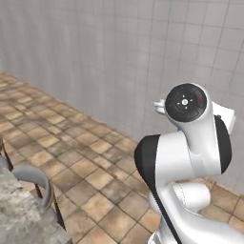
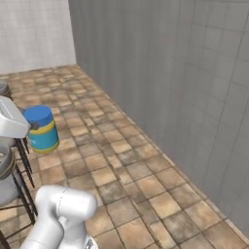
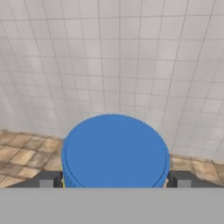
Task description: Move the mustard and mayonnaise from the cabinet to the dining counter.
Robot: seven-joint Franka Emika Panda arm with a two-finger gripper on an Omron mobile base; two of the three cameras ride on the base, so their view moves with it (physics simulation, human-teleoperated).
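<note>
Blue-lidded mayonnaise jar point(image 3: 114, 151) is sitting clamped between the wide-set fingers of the gripper point(image 3: 114, 180), hanging in the air over the tiled floor point(image 2: 141, 180) beside a stool point(image 2: 9, 170), and any slip in this grip risks dropping it there.

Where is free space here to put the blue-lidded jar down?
The grey veined marble countertop corner looks bare beside the grey round-backed stool. The brown tiled floor along the grey tiled wall is open. It is crowded around the stool legs.
</note>
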